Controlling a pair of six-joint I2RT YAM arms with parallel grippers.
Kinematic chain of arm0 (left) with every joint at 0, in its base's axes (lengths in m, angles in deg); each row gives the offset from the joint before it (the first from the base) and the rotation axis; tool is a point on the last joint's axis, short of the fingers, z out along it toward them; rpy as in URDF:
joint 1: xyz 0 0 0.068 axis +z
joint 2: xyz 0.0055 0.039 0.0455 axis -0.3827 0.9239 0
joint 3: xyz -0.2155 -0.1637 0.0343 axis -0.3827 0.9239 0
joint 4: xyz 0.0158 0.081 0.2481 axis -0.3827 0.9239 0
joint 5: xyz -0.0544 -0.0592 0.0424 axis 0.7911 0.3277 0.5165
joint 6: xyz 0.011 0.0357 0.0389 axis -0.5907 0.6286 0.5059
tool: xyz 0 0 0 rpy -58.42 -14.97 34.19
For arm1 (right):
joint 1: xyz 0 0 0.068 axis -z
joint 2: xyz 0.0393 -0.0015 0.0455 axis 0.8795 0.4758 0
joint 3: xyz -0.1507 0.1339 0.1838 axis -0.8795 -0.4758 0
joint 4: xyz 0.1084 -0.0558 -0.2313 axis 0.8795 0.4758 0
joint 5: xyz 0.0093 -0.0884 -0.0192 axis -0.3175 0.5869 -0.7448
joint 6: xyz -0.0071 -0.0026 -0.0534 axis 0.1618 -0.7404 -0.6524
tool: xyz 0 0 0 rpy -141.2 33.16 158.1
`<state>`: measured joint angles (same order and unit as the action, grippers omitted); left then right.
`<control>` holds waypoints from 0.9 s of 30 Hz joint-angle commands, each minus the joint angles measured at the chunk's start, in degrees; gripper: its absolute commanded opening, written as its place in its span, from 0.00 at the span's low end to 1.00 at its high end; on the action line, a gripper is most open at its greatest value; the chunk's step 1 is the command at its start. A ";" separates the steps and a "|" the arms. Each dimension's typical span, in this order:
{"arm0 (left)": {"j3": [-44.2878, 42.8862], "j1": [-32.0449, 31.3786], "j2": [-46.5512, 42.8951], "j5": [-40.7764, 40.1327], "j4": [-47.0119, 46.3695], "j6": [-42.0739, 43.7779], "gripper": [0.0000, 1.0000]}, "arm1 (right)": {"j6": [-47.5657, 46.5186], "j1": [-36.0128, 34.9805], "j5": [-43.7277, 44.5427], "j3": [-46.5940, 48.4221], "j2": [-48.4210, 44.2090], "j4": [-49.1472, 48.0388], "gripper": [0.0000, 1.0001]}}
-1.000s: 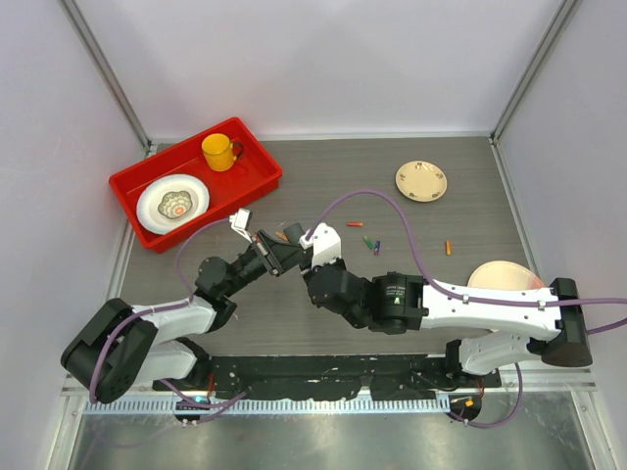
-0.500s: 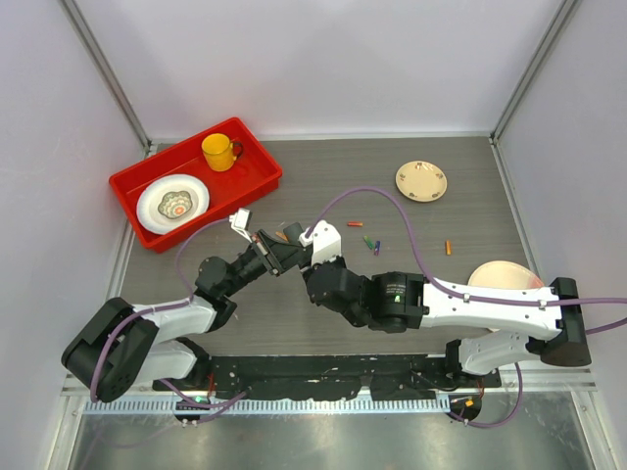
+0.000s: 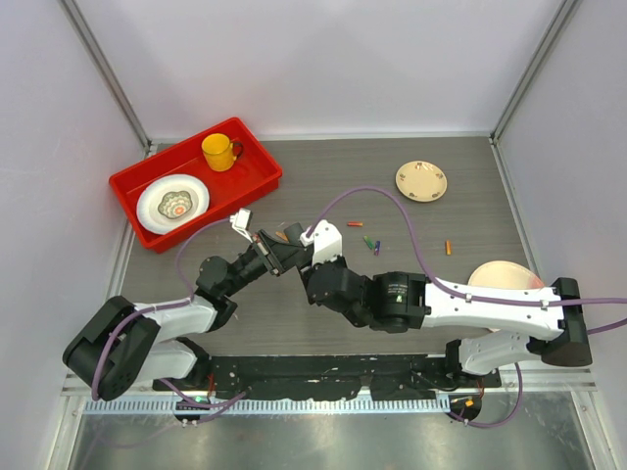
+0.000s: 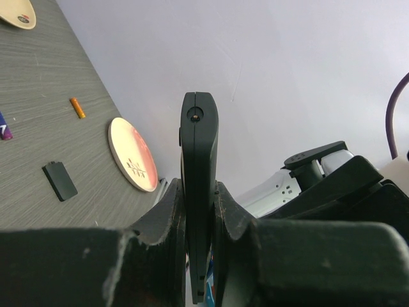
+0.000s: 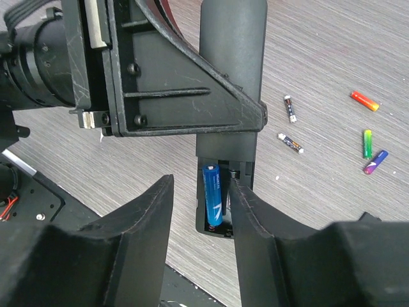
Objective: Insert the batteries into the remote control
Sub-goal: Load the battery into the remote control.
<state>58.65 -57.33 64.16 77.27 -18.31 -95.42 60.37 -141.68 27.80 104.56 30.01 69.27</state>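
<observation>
My left gripper is shut on the remote control and holds it edge-on above the table. In the right wrist view the remote's open battery compartment holds one blue battery. My right gripper is open, its fingers on either side of that end of the remote, apart from the battery. Loose batteries lie on the table: two dark silver, orange-red, green, purple-blue. Another orange one lies further right.
A red tray at the back left holds a yellow mug and a white plate. A beige plate and a pink plate lie on the right. A small black square piece lies near the pink plate.
My right gripper has opened wider over the remote's end. The left gripper and the remote have stayed put.
</observation>
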 commanded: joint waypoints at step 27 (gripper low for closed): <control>-4.00 -0.15 1.07 3.23 -15.01 -3.38 0.00 | 16.10 32.36 -56.26 -23.01 -23.00 -27.63 0.77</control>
<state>57.08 -57.33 66.54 78.85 -18.51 -98.48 71.34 -112.04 -16.63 84.17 6.89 50.46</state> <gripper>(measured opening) 0.175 0.764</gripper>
